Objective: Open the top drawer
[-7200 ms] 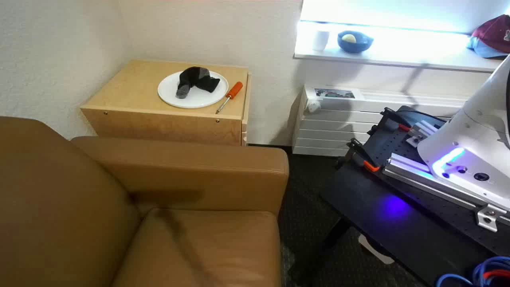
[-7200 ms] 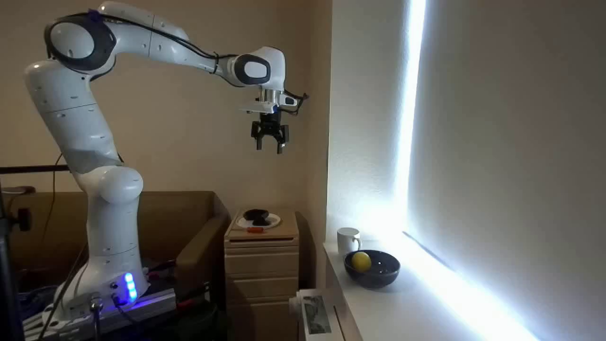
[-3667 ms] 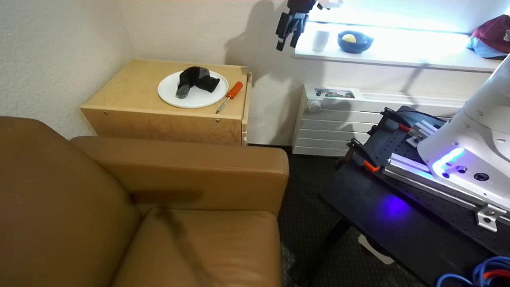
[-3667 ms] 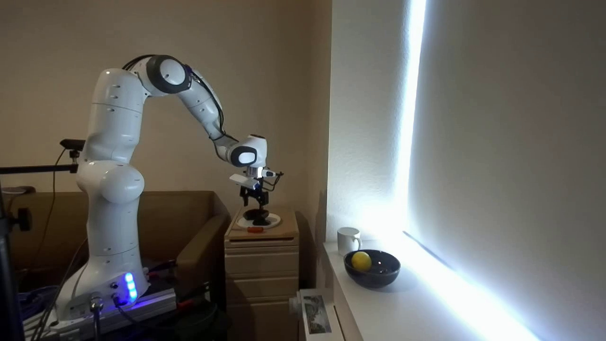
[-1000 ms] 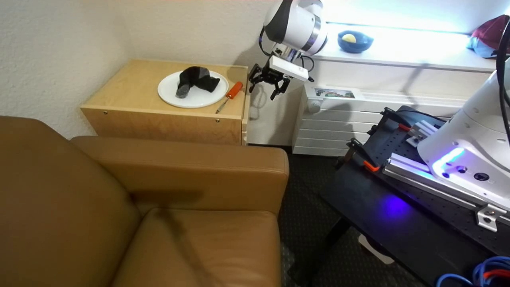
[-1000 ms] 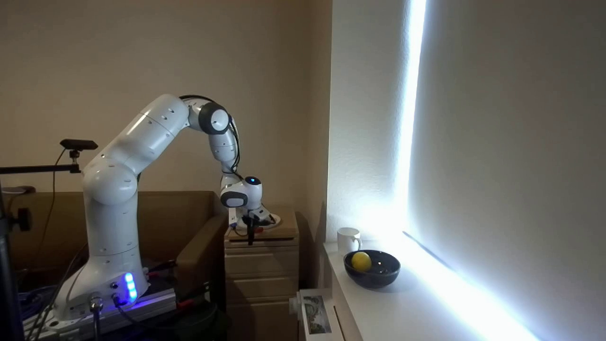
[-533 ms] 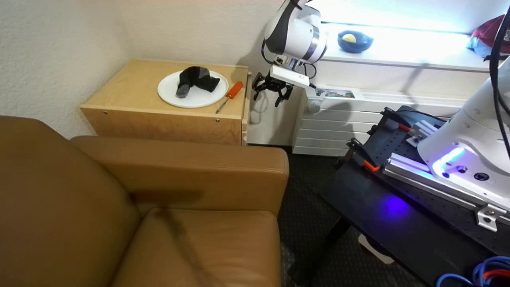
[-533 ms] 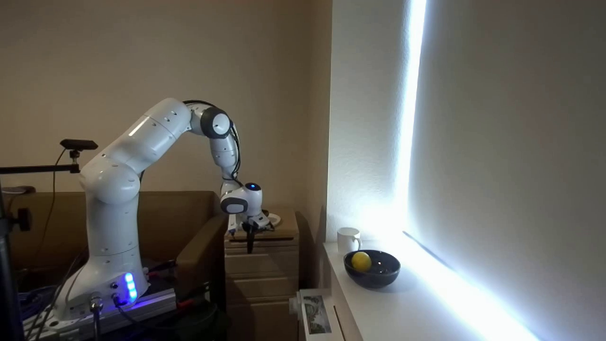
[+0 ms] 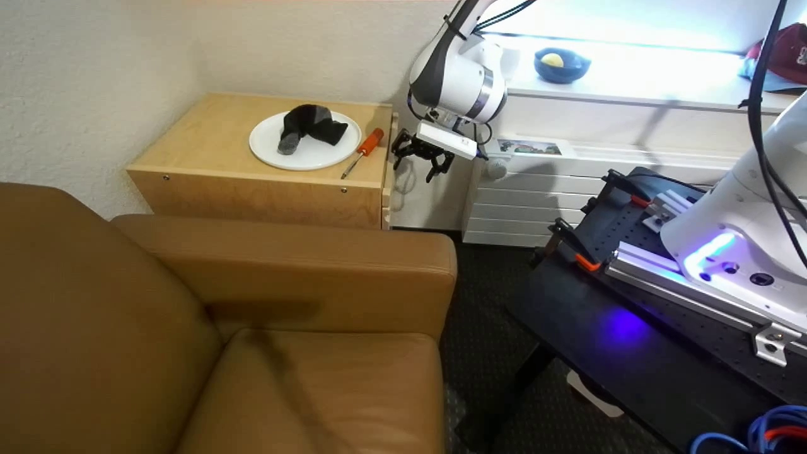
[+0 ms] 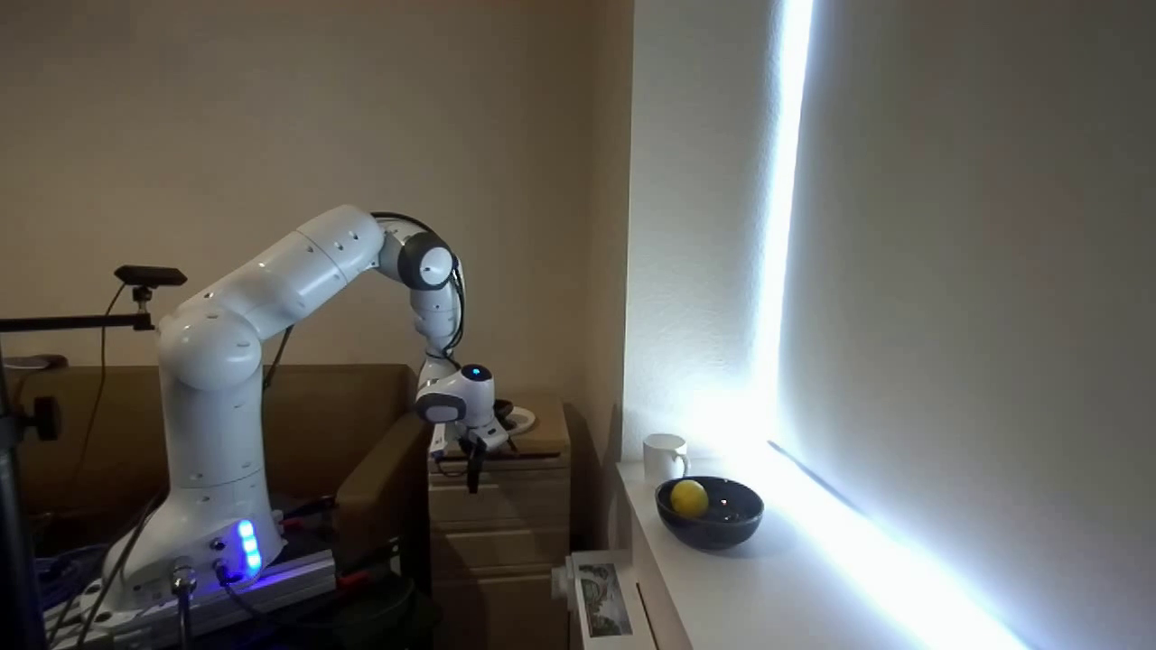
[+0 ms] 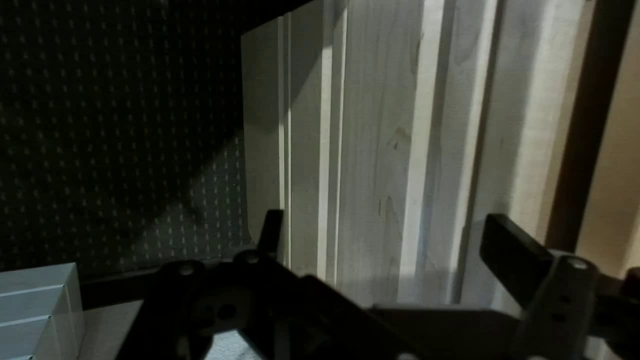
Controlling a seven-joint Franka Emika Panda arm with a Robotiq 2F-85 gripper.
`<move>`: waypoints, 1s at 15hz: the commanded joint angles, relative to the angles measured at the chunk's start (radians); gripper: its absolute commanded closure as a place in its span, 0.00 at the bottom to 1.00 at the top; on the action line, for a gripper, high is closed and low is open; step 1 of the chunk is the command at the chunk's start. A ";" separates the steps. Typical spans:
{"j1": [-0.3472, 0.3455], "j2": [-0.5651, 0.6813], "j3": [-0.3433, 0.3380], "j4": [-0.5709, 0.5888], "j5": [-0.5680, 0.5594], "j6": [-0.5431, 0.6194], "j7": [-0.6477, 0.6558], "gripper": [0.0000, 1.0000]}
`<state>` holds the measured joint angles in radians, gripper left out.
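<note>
Okay, the gripper is hanging jaws wide; in the wrist view the top drawer is lying off right, running crosswise to that spread.

Light-tan wooden cabinet top carried a round white plate, right of centre, plus an orange-handled metal screwdriver just beside its right rim, tip toward near edge.

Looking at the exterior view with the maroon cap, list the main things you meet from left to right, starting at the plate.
White plate → orange-handled screwdriver → robot's black fingers → bowl → maroon cap.
</note>
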<state>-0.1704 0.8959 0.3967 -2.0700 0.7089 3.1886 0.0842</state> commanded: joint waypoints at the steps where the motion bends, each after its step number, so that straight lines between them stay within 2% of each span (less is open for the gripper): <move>1: -0.028 0.027 0.038 0.023 0.006 0.035 -0.002 0.00; 10: -0.029 -0.075 0.066 -0.076 0.000 0.063 -0.015 0.00; 15: -0.011 -0.057 0.055 -0.044 -0.002 0.047 -0.001 0.00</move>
<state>-0.1812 0.8393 0.4517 -2.1139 0.7069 3.2355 0.0830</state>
